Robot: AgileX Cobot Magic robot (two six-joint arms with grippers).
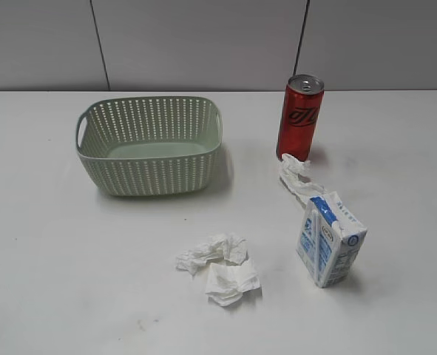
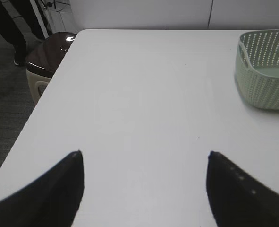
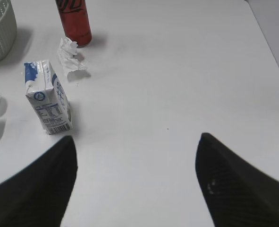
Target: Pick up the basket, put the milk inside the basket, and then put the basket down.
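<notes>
Showing only in left wrist view: brown bin [image 2: 47,59] beside table [image 2: 144,118].

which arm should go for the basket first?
Left. The basket sits on the left of the table, showing only as an edge in the right wrist view. The left gripper is open and empty. The right gripper is nearer the milk.

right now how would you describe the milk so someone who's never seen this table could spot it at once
Start at the white table and find the tall red soda can toward the back right. Nearer the front from it, past a crumpled tissue, stands the milk. It is the only boxy thing there: a small white-and-blue carton with a folded top.
</notes>
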